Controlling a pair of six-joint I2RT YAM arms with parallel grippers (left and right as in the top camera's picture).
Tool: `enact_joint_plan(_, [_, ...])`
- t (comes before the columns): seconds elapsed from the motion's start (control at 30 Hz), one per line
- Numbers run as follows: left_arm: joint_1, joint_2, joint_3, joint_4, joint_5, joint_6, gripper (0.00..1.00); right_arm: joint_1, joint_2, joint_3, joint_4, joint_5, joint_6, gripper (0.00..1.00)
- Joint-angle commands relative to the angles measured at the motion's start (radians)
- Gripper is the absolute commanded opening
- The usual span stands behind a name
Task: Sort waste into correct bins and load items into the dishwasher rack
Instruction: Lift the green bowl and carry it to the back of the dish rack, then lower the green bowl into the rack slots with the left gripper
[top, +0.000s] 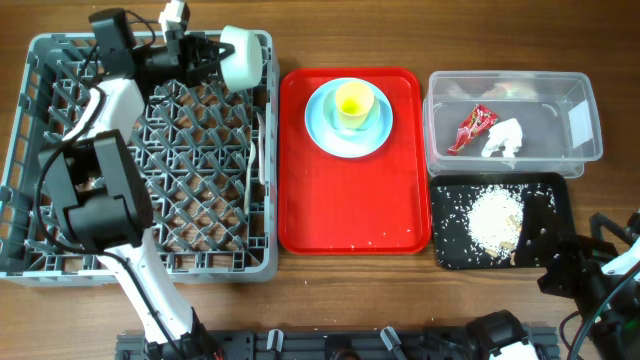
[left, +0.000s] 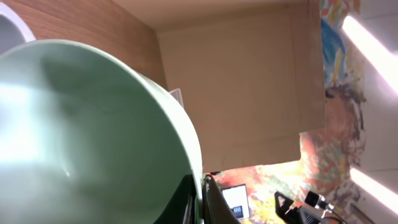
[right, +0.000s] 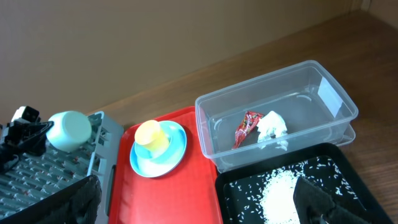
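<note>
My left gripper (top: 212, 55) is shut on the rim of the pale green bowl (top: 241, 57) and holds it tilted on its side over the far right corner of the grey dishwasher rack (top: 30, 150). In the left wrist view the bowl (left: 81, 137) fills the left side, with the fingers (left: 202, 200) pinching its rim. The yellow cup (top: 353, 102) stands upright on the light blue plate (top: 325, 130) on the red tray. The red wrapper (top: 472, 128) and white tissue (top: 504, 138) lie in the clear tub (top: 585, 150). Rice (top: 495, 220) lies in the black tray (top: 445, 205). My right gripper (right: 199, 202) is open and empty.
The red serving tray (top: 350, 210) lies between the rack and the bins. A white utensil (top: 262, 150) stands in the rack along its right edge. The right arm (top: 590, 275) sits at the table's front right corner, beside the black tray.
</note>
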Motion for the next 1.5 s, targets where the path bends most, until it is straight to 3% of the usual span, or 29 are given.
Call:
enact_joint_plan(0.0, [0.017,0.05,-0.006,0.115,-0.028,-0.235,0.04,-0.005,-0.003,0.005,0.003,0.017,0.006,1.0])
enact_joint_plan(0.17, [0.004,0.05,-0.006,0.359,-0.017,-0.489,0.04,-0.005,-0.003,0.005,0.003,0.017,0.006,1.0])
enact_joint_plan(0.33, [-0.026,0.05,-0.006,0.367,-0.056,-0.532,0.04,-0.005,-0.003,0.005,0.002,0.017,0.006,1.0])
enact_joint_plan(0.5, [-0.042,0.05,-0.006,0.719,-0.065,-0.824,0.04,-0.005,-0.003,0.005,0.003,0.017,0.006,1.0])
enact_joint_plan(0.57, [-0.056,0.05,-0.006,0.805,-0.066,-0.873,0.04,-0.005,-0.003,0.005,0.002,0.017,0.006,1.0])
enact_joint_plan(0.67, [-0.067,0.053,-0.01,0.782,-0.066,-0.847,0.04,-0.005,-0.003,0.005,0.002,0.017,0.006,1.0])
enact_joint_plan(0.83, [-0.065,0.054,-0.015,0.624,-0.055,-0.696,0.04,-0.005,-0.003,0.005,0.002,0.017,0.006,1.0])
enact_joint_plan(1.03, [-0.021,0.055,-0.016,0.237,-0.056,-0.374,0.04,-0.005,-0.003,0.005,0.002,0.017,0.006,1.0])
enact_joint_plan(1.27, [0.055,0.055,-0.016,0.197,-0.05,-0.35,0.04,-0.005,-0.003,0.005,0.002,0.017,0.006,1.0])
enact_joint_plan(1.3, [0.061,0.055,-0.016,0.198,-0.05,-0.35,0.1,-0.005,-0.003,0.005,0.002,0.017,0.006,1.0])
enact_joint_plan(1.33, [0.065,0.055,-0.016,0.199,-0.047,-0.351,0.9,-0.005,-0.003,0.005,0.002,0.017,0.006,1.0])
enact_joint_plan(1.37, [0.07,0.055,-0.016,0.202,-0.04,-0.351,1.0,-0.005,-0.003,0.005,0.002,0.017,0.006,1.0])
enact_joint_plan(1.47, [0.089,0.054,-0.016,0.248,0.017,-0.359,1.0,-0.005,-0.003,0.005,0.002,0.017,0.007,1.0])
